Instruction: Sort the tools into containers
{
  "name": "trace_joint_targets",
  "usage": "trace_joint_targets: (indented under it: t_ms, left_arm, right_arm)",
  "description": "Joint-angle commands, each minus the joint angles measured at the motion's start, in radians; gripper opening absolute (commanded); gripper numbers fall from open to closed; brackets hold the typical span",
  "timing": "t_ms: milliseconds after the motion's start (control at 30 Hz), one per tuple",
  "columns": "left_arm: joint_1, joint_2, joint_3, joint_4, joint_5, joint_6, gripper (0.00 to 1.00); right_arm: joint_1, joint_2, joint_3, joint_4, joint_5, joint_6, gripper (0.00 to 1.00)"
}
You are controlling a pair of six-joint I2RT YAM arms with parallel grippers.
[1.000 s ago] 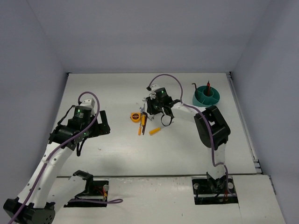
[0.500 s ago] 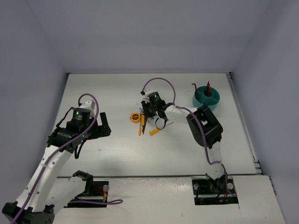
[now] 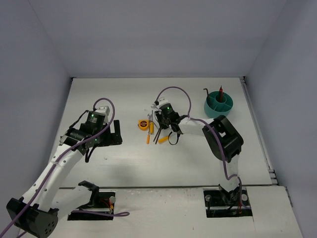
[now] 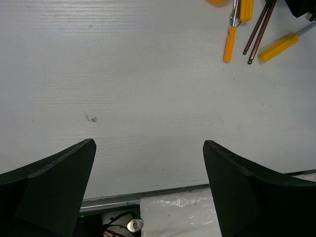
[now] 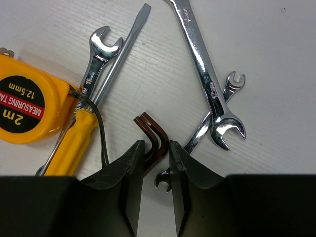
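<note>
In the right wrist view my right gripper [image 5: 155, 144] is partly open around two brown L-shaped hex keys [image 5: 153, 129] lying on the table, its fingers on either side of them. Around them lie a yellow tape measure [image 5: 24, 106], an orange-handled screwdriver [image 5: 79, 140] and silver wrenches [image 5: 200, 54]. From above, this pile sits mid-table by the tape measure [image 3: 143, 124]. The teal cup [image 3: 219, 105] stands at the back right and holds a red-handled tool [image 3: 221, 92] and a dark hex key [image 3: 206, 92]. My left gripper [image 3: 116, 133] hangs open and empty left of the pile.
The left wrist view shows bare white table under the open left gripper [image 4: 149, 144], with orange screwdrivers [image 4: 229, 43] and the brown hex keys [image 4: 259, 29] at its top right. The table's near edge [image 4: 148, 195] runs below. Walls enclose the table.
The left arm has swung right, toward the pile of tools. The right gripper has shifted a little over the pile and stays low on the hex keys.
</note>
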Motion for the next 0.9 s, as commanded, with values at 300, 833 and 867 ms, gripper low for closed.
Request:
trace_joint_targets:
  t_ms: [300,833,867]
  left_arm:
    - [-0.032,0.015,0.063,0.039,-0.021,0.002,0.88]
    - [-0.045,0.057,0.077,0.037,-0.021,0.009,0.88]
    - [-0.045,0.055,0.077,0.037,-0.023,0.009,0.88]
  right_arm:
    - [-0.009,-0.084,0.06,-0.101,0.002,0.063,0.26]
    - [0.031,-0.18,-0.014,-0.216,0.236,0.52,0.31]
    - [0.044,-0.171,-0.008,-0.225,0.243,0.541,0.31]
